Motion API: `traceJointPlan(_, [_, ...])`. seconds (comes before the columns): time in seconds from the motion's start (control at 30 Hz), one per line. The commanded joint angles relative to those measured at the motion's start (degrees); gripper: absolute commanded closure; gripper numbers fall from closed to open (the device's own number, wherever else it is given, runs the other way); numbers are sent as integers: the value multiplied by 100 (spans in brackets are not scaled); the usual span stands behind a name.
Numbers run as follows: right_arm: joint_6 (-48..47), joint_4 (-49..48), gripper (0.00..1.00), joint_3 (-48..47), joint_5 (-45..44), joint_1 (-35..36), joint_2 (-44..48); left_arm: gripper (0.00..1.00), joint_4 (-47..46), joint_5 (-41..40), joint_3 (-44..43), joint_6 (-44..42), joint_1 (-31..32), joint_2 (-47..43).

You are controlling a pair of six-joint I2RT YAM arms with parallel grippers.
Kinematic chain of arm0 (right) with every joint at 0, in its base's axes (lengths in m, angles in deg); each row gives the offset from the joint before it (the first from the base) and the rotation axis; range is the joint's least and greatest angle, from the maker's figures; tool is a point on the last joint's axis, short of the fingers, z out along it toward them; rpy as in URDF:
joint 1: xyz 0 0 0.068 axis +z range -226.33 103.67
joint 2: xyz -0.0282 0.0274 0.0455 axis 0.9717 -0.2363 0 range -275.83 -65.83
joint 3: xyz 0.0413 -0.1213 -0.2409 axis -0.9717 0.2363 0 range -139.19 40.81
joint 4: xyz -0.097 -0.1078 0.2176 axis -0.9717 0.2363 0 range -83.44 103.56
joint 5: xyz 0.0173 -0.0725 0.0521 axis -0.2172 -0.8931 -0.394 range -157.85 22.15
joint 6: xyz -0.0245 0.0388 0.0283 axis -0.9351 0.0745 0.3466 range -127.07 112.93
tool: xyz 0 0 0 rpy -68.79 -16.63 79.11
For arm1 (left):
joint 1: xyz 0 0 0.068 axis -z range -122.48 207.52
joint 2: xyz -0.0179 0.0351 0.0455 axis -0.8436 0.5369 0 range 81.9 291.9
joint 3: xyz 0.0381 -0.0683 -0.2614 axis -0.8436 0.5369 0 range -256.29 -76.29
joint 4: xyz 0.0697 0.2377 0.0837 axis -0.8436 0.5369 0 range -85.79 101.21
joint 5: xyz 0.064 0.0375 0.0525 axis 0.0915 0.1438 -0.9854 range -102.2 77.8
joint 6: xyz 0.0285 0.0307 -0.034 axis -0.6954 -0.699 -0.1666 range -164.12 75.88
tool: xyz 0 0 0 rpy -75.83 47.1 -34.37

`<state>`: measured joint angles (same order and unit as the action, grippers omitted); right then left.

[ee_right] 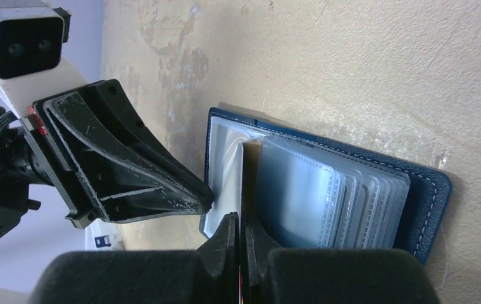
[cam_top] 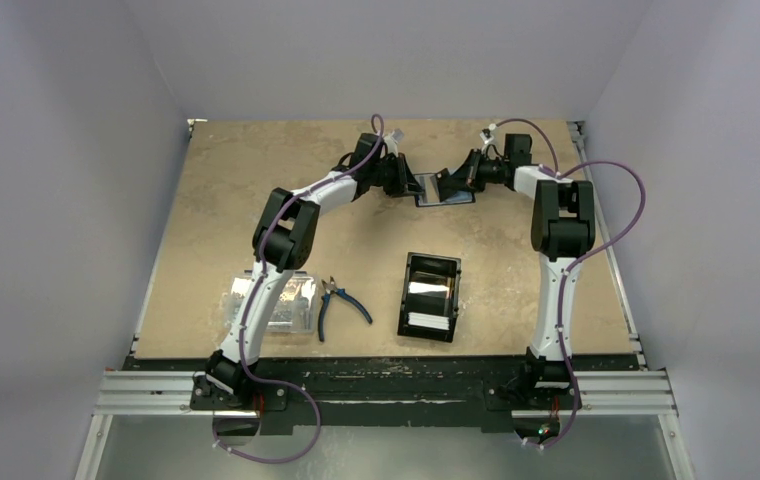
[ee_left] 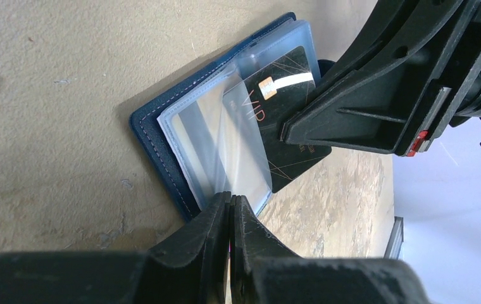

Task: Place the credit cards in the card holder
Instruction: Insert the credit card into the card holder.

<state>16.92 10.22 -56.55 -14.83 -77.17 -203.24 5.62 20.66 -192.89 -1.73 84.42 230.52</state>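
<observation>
- Toward the far edge of the counter (cam_top: 256,200), about midway along it, the left hand (ee_left: 230,212) has its fingers pressed together on the free edge of a clear sleeve (ee_left: 238,152), holding it up off the page beneath.
- Under that pinch the navy card holder (ee_left: 152,136) lies open and flat, its stack of sleeves fanned.
- A dark card (ee_left: 288,82) marked VIP sits partly inside the raised sleeve, slanted, with one corner overhanging the holder.
- From the right side, the right hand (ee_right: 241,231) pinches that card by its outer edge.
- The likely risks:
  - The slant could jam a corner against the sleeve seam and buckle the film.
  - A harder push could slide the lightly held holder across the counter.
  - If the left pinch slips, the sleeve mouth would close on the card.
- Near the front edge, from left to right, sit a clear plastic box (cam_top: 301,305), blue-handled pliers (cam_top: 341,303) and a black tray (cam_top: 403,300) holding pale cards (cam_top: 429,322).
- The counter is a mottled tan, matt board, and plain pale walls close it in on three sides.
</observation>
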Motion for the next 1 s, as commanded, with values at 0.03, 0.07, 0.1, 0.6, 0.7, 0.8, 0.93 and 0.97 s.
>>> traceJointPlan(0.03, [46,-560,100,92,-1076,40,116,93,864,-534,47,-297,-70,464])
traceJointPlan(0.07, [149,-640,100,134,-1102,40,124,93,888,-549,29,-303,-70,466])
traceJointPlan(0.1, [274,-739,100,181,-1098,39,126,93,900,-548,29,-316,-70,466])
traceJointPlan(0.6, [-342,-104,100,-153,-1424,40,102,93,982,-545,-47,-357,-79,527])
traceJointPlan(0.7, [-384,-35,100,-227,-1494,40,97,93,1033,-548,-56,-403,-87,520])
traceJointPlan(0.8, [-440,162,100,-318,-1551,40,80,93,1047,-561,-46,-411,-97,502])
traceJointPlan(0.93, [-592,480,100,-405,-2032,40,122,93,1035,-545,-52,-391,-106,515])
traceJointPlan(0.97, [-603,475,100,-388,-2051,40,133,93,1033,-532,-50,-390,-106,518])
